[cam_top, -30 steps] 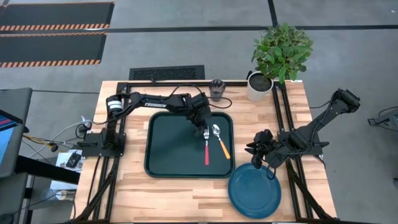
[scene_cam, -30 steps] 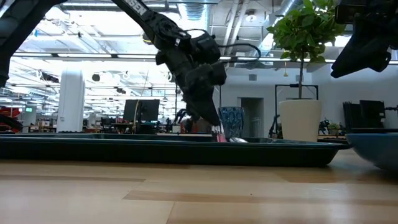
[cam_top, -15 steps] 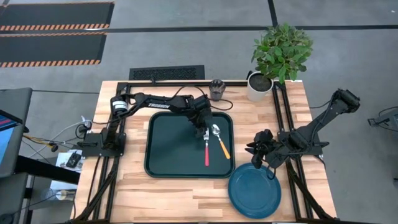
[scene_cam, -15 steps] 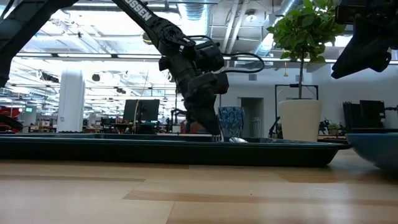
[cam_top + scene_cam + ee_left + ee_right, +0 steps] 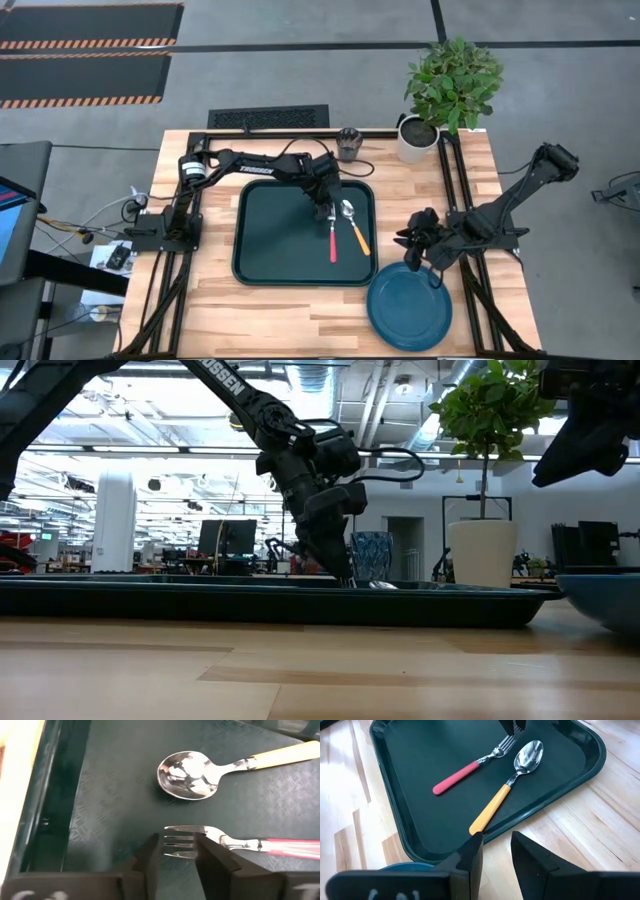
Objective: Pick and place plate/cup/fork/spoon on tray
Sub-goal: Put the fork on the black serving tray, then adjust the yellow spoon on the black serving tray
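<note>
The red-handled fork (image 5: 332, 240) and the orange-handled spoon (image 5: 355, 228) lie flat side by side on the dark green tray (image 5: 280, 235), at its right part. My left gripper (image 5: 178, 854) is open just above the fork's tines (image 5: 181, 841), one finger beyond the tine tips and one over the neck. It also shows in the high view (image 5: 327, 207). The blue plate (image 5: 408, 305) rests on the table near the front right. The dark cup (image 5: 348, 143) stands behind the tray. My right gripper (image 5: 495, 854) is open and empty beside the tray's right edge (image 5: 412, 245).
A white pot with a green plant (image 5: 418, 140) stands at the far right of the table. Black frame rails (image 5: 455, 180) run along the table's far and side edges. Bare wood (image 5: 300, 310) lies in front of the tray.
My left gripper has moved down slightly and tipped more upright over the fork's tines. The fork has been lowered onto the tray and let go, and the spoon has stayed flat on the tray.
</note>
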`<state>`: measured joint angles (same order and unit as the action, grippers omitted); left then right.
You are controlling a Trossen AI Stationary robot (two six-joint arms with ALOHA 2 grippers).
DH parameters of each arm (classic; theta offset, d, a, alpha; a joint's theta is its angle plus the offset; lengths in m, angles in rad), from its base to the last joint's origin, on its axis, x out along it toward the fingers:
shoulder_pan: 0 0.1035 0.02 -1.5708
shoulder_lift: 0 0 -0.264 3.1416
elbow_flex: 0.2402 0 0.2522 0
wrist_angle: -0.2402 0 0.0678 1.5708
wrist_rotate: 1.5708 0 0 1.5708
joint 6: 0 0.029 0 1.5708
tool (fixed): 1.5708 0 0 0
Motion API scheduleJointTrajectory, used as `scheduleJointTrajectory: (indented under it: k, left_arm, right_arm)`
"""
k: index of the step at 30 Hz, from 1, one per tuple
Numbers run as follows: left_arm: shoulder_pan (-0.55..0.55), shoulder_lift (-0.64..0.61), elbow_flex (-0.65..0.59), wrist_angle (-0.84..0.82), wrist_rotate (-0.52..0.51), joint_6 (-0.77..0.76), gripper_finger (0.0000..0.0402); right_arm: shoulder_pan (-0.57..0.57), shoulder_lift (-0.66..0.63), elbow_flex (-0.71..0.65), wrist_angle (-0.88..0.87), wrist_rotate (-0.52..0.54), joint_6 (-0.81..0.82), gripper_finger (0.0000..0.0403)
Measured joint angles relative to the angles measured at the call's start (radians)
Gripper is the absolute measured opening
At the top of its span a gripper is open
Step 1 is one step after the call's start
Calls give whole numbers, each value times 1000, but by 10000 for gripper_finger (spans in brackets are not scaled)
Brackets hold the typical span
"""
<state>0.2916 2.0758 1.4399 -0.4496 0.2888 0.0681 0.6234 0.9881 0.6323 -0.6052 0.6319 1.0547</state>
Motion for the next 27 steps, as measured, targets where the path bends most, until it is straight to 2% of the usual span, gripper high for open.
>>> scheduleJointTrajectory:
  k: [6,10,13,20,24,27]
  left_arm:
    - [0,0,0,-3,8,-11,153]
    - [2,-18,4,-14,18,-40,171]
    - [2,-36,24,-37,26,-48,176]
    - [2,-40,88,-138,32,-64,177]
    - [1,-40,115,-200,93,-67,177]
    - [0,-40,155,-315,139,-57,177]
  right_arm:
    - [-30,43,0,26,-2,-6,127]
    - [-95,92,0,44,-4,-9,127]
    - [-167,139,0,77,-25,-20,127]
    - [-322,314,32,195,-154,-162,106]
    - [-364,436,93,192,-174,-233,94]
    - [-381,511,133,192,-181,-271,87]
